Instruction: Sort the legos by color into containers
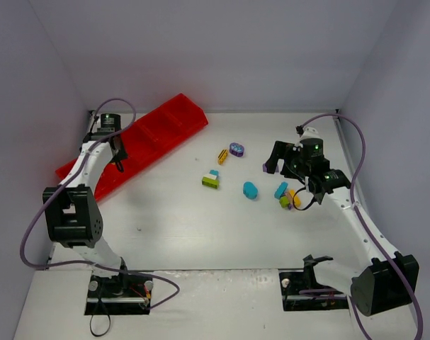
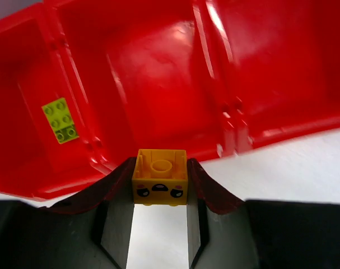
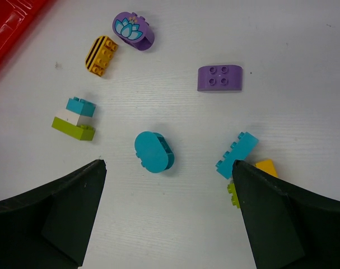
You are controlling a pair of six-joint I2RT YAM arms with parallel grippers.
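My left gripper [image 1: 120,157] [image 2: 159,168] is shut on a yellow brick [image 2: 159,178] with a printed face, held over the near rim of the red tray [image 1: 152,133] [image 2: 158,67]. A lime brick [image 2: 60,120] lies in the compartment to the left in the left wrist view. My right gripper [image 1: 276,161] [image 3: 168,165] is open and empty above the table. A teal oval brick [image 1: 251,190] [image 3: 153,152] lies on the table beyond its fingers. A teal long brick [image 3: 237,154], a yellow piece [image 3: 266,167] and a lime piece [image 3: 233,193] lie beyond the right finger.
Loose on the table are a purple lotus brick [image 1: 236,149] [image 3: 134,31], a yellow striped brick [image 1: 222,156] [image 3: 101,55], a plain purple brick [image 3: 220,78] and a lime-white-teal stack [image 1: 212,180] [image 3: 75,118]. Grey walls enclose the table on three sides.
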